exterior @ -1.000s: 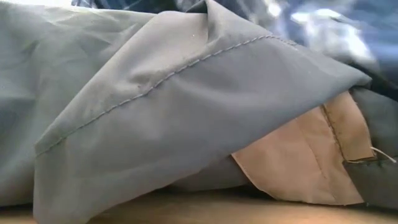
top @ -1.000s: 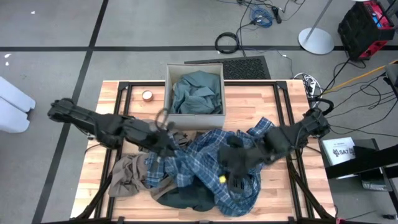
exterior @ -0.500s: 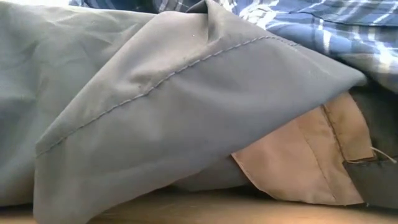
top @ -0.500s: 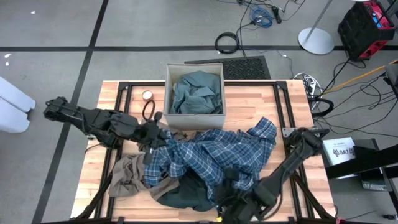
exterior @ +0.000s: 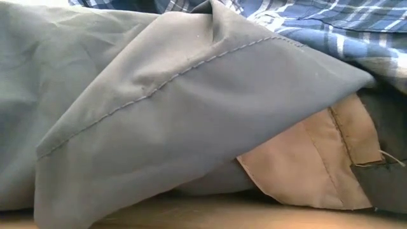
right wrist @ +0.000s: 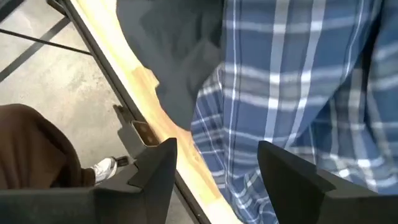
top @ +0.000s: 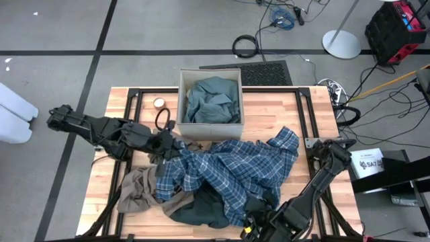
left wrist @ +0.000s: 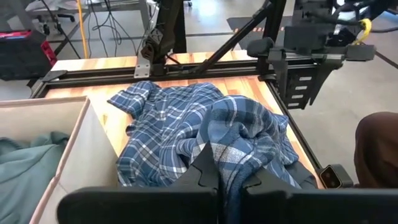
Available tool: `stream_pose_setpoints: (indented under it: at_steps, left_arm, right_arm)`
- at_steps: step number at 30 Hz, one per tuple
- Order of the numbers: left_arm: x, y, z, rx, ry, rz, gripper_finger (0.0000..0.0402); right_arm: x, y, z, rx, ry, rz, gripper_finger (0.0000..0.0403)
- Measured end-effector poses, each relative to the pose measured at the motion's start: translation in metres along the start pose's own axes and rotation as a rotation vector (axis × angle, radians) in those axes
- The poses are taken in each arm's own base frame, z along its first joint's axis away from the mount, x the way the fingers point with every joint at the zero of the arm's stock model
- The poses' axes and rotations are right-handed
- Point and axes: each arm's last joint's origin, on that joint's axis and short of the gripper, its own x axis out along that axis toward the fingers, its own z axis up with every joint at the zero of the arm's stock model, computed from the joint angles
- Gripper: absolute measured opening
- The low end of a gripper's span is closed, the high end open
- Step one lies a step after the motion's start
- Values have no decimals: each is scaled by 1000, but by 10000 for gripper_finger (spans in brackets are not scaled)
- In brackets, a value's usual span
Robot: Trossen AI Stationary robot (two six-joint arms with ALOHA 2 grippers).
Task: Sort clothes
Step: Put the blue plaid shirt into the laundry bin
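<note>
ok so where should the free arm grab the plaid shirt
Take the blue plaid shirt at its near end, beside the dark garment, coming straight down from above. That end lies away from the left gripper already clamped on the opposite edge.

In the high view the box [top: 209, 124] sits at the table's [top: 309, 107] upper centre with a shirt [top: 213, 98] inside. Below it the plaid shirt [top: 228, 175] spreads across the middle, overlapping a dark garment [top: 201, 210] at lower centre; another garment [top: 134, 191] lies lower left.
</note>
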Motion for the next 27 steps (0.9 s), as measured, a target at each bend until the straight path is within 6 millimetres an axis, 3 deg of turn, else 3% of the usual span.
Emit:
stream_pose_setpoints:
  at_steps: [4,11,19,22,27]
  left_arm:
    - [0,0,0,0,0,0,5]
    - [0,0,-1,2,11,1,7]
    - [0,0,-1,1,13,-9,8]
    - [0,0,-1,1,13,-11,8]
    - [1,-1,-1,2,14,-12,8]
  right_arm:
    - [17,0,-15,3,-5,-66,210]
    - [64,9,-37,-26,31,-121,210]
    - [102,-7,-46,-29,32,-357,204]
    - [105,-7,-45,-28,24,-355,164]
    - [103,-2,-39,-89,-3,-292,21]
